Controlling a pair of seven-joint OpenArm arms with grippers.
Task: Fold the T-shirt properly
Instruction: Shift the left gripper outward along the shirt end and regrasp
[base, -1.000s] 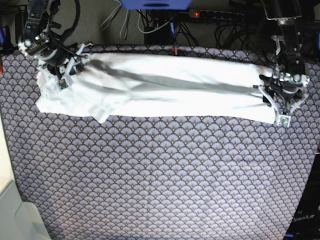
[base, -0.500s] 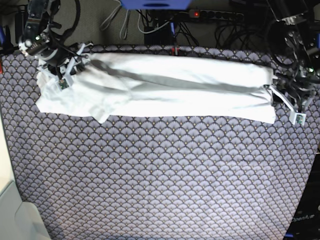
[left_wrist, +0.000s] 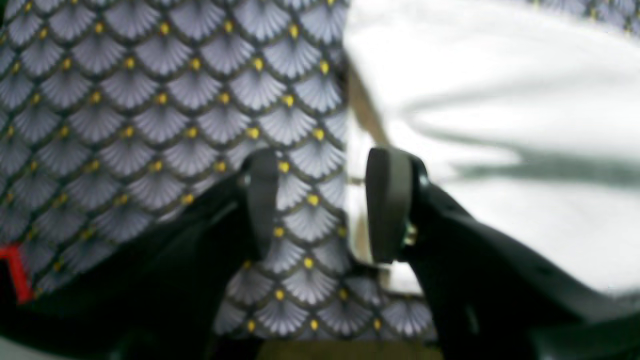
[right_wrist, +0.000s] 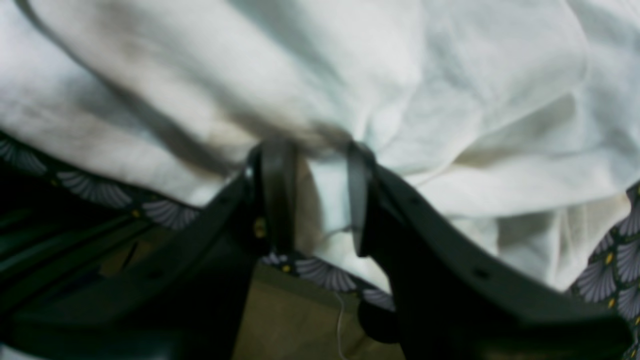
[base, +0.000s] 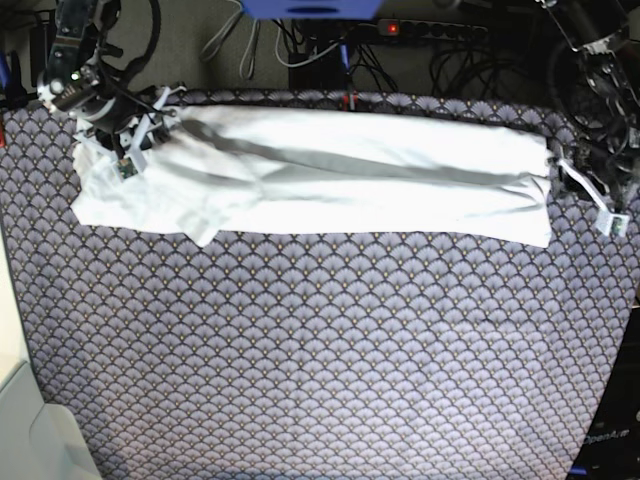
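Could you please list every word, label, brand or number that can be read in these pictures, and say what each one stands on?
"OpenArm": faint pale lettering on the dark surface at the bottom right corner of the base view; any characters after it are too dim to read.
No print shows on the T-shirt.
No text shows on the patterned table cover.
Both wrist views are blurred and show no lettering.

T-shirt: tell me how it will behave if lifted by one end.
The T-shirt is wrinkled and creased, so it will probably sag limply. It looks thin and light. Its long folded band would likely unfold unless both ends are supported.
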